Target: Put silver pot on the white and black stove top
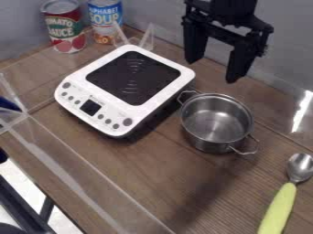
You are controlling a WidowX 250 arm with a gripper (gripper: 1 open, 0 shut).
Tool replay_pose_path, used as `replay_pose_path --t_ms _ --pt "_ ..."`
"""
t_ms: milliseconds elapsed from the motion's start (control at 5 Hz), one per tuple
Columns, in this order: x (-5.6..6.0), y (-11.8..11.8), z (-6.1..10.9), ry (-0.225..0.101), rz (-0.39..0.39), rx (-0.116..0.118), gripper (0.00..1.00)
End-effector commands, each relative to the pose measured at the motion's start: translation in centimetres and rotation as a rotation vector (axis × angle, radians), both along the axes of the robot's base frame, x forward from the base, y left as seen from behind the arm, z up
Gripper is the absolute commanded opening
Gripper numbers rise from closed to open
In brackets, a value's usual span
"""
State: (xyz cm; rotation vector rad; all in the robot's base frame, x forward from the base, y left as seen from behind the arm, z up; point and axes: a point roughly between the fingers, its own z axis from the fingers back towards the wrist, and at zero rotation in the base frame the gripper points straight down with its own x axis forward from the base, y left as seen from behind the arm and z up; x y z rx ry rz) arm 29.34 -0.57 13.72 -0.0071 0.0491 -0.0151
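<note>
Here the small round shiny steel pot (217,123) sits on the brown wooden worktop (146,183), just right of the flat white stove top with black glass (127,89); the black fingers (193,38) hang apart and empty above it. A silver spoon with yellow-green handle (286,196) lies near right; two tins (80,23) stand far left.

We are seeing gripper (228,57) hanging above table (146,183), fingers pointing down, jaws spread wide, gripping nothing. Silver pot (217,123) is sitting upright on wood, just right of white and black stove top (128,87), apart from gripper. Spoon (286,196) is lying at lower right. Two cans (80,23) are standing at rear left.
</note>
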Motion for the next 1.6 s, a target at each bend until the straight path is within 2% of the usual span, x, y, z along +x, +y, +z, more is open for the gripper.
replay_pose_path --t_ms 0,600,800,1200,1400 --pt "-0.1 0.5 -1.3 0.003 0.033 -0.001 1.00" --pt "-0.1 2.2 -5.5 0.008 0.124 -0.007 1.00" --pt "0.2 2.5 -7.1 0.005 0.137 -0.010 1.00" --pt "0.5 2.9 -9.1 0.007 0.136 -0.010 1.00" --pt "0.7 3.1 -9.3 0.006 0.136 -0.013 0.00"
